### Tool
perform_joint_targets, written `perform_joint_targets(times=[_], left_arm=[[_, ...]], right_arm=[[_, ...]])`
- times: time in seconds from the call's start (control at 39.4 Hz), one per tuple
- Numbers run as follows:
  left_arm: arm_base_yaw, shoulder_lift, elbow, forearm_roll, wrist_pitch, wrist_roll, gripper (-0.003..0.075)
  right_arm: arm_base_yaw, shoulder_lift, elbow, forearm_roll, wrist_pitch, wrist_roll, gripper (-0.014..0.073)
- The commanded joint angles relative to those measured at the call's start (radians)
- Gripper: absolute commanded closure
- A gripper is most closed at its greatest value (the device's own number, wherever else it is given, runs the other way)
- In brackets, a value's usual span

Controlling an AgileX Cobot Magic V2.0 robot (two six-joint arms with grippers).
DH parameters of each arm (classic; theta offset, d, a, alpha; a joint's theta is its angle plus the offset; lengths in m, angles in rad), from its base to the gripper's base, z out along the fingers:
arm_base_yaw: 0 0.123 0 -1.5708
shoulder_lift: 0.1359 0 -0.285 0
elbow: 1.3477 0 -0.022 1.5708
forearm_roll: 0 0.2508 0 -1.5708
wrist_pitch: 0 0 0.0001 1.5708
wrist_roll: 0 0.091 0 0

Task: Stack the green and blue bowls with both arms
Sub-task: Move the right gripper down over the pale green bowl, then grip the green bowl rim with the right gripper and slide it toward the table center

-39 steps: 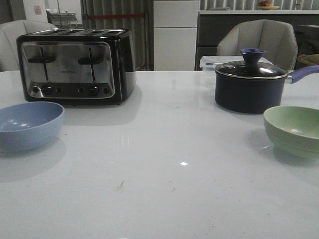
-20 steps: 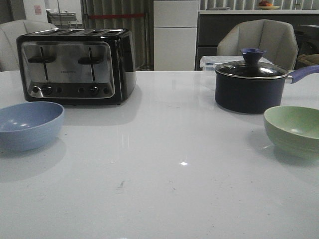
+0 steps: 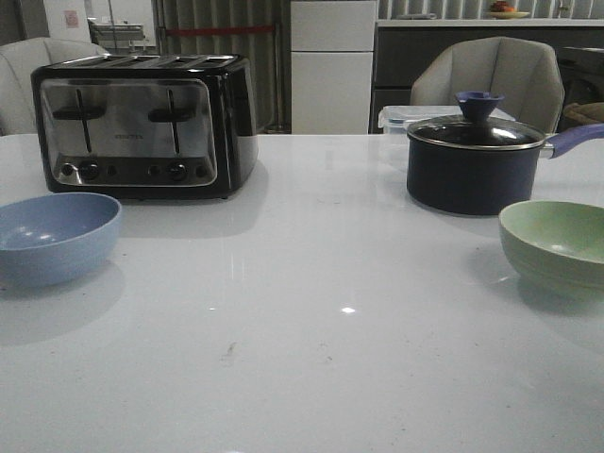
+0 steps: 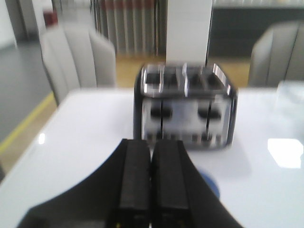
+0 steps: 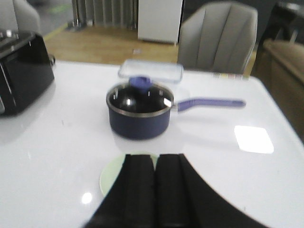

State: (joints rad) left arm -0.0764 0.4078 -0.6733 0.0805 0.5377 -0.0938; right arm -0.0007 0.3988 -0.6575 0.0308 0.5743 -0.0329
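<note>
The dusty blue bowl [image 3: 52,236] sits upright at the table's left edge, in front of the toaster. The pale green bowl [image 3: 557,245] sits upright at the right edge, in front of the saucepan. Neither arm shows in the front view. In the left wrist view my left gripper [image 4: 151,145] is shut and empty, high above the table, with a sliver of the blue bowl [image 4: 213,186] showing beside its fingers. In the right wrist view my right gripper [image 5: 155,157] is shut and empty, above the green bowl [image 5: 111,179], which its fingers mostly hide.
A black and chrome toaster [image 3: 142,125] stands at the back left. A dark navy lidded saucepan [image 3: 475,160] with a handle pointing right stands at the back right, with a clear lidded container [image 3: 401,117] behind it. Chairs stand beyond the table.
</note>
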Motion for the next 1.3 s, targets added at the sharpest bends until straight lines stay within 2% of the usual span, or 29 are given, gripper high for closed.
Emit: perform_joint_targets(times=[0.0,0.2,0.43,0.48,0.53,0.58,0.71,0.76,0.84,0.99,1.27], left_arm=[[-0.004,0.071,-0.032,0.001,0.011,-0.009,0.0622],[-0.004,0.188,-0.032,0.001,0.084,-0.009,0.0622],[-0.004,0.284,-0.032,-0.002,0.098,-0.009,0.0622],[-0.004,0.302,-0.032,0.0,0.102,-0.009,0.0617],[-0.004,0.319,-0.032,0.002,0.102,-0.009,0.0599],[-0.004,0.333,-0.032,0.002,0.096,-0.009,0.0549],[-0.004,0.353,-0.032,0.004,0.077,-0.005,0.03],[-0.004,0.353,-0.032,0.004,0.072,-0.005,0.0204],[-0.004,0.353,-0.032,0.004,0.072,-0.005,0.0132],[-0.03,0.353,-0.032,0.001,0.07,-0.005,0.0148],[-0.172,0.353,-0.032,0.017,0.07,0.002,0.0193]], right_arm=[[-0.006,0.087,-0.033,-0.002,0.022,-0.005,0.0538],[-0.006,0.218,-0.033,-0.002,0.133,-0.005,0.0538],[-0.006,0.339,-0.033,-0.002,0.157,-0.005,0.0533],[-0.006,0.359,-0.033,-0.002,0.165,-0.005,0.0515],[-0.006,0.378,-0.033,-0.002,0.171,-0.005,0.0443],[-0.006,0.4,-0.033,-0.002,0.168,-0.005,0.0343],[-0.006,0.458,-0.036,-0.002,0.141,-0.005,0.0097],[-0.007,0.478,-0.039,-0.002,0.131,0.004,0.0054],[-0.017,0.521,-0.056,-0.002,0.128,0.025,0.0041],[-0.077,0.636,-0.126,0.012,0.13,0.05,0.0042],[-0.163,0.925,-0.295,0.045,0.179,0.045,0.0042]])
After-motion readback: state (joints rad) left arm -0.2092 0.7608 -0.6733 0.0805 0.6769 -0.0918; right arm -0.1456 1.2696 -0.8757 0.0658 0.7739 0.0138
